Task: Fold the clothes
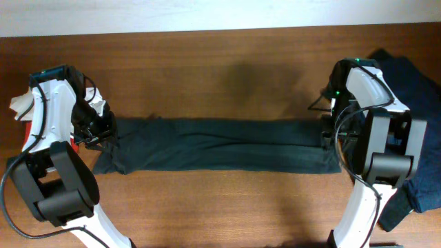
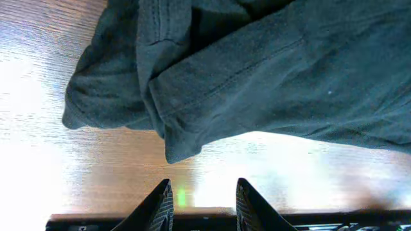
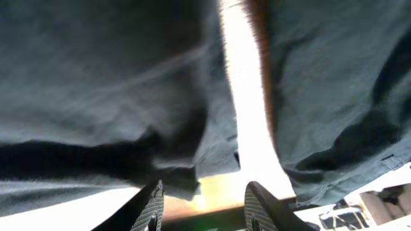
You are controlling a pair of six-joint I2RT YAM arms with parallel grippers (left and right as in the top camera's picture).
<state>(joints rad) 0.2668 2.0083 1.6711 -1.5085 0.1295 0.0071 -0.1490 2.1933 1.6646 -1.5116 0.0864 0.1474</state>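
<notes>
Since the dark garment (image 1: 220,145) stretched lengthwise across the wooden table (image 1: 207,69) between the two arms looks soft, light and limp, I judge it will sag and bunch unless pinched through its layers at the stitched edges at each end. Only the overhead view shows its full spread and the blue clothes pile (image 1: 420,89) at the right. Only the wrist views show the left gripper (image 2: 202,202) and right gripper (image 3: 204,205) parted and empty, the left near a folded corner (image 2: 176,151).

Wooden table (image 1: 207,69) carries dark trousers (image 1: 220,146) stretched flat, a blue garment (image 1: 424,86) at right
</notes>
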